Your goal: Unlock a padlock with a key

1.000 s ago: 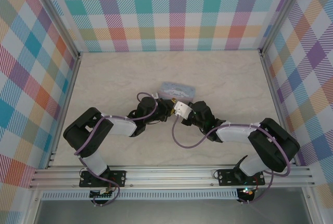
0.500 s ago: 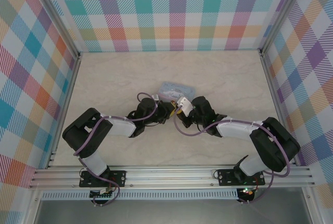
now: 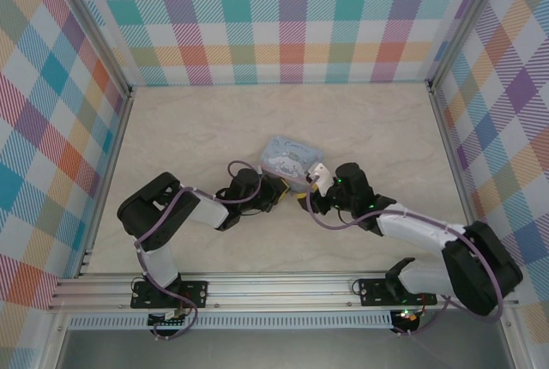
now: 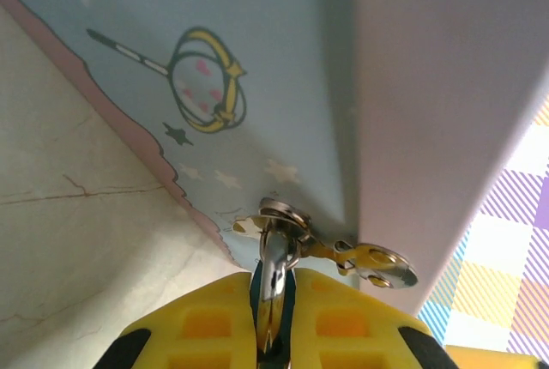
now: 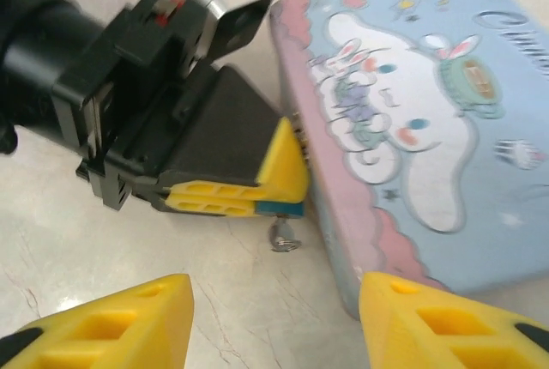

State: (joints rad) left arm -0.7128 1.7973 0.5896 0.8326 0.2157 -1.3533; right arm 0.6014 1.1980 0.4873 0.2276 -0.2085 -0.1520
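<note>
Marble-look tabletop (image 3: pixel 197 129), plaid walls round it. I've got the L gripper (image 4: pixel 273 287) pinching the blue padlock (image 5: pixel 280 208) right up against the side of the cartoon tin (image 5: pixel 412 129). What looks like the key (image 5: pixel 283 238) sticks out of the padlock. R gripper (image 5: pixel 274 292) jaws are spread, holding nothing, near the key.

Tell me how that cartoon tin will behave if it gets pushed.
The tin lies flat and low, so it would probably slide rather than tip. The table looks smooth, so the tin may skid easily. Its clean, unbent edges suggest a stiff shell, unlikely to flex under a light nudge.
</note>
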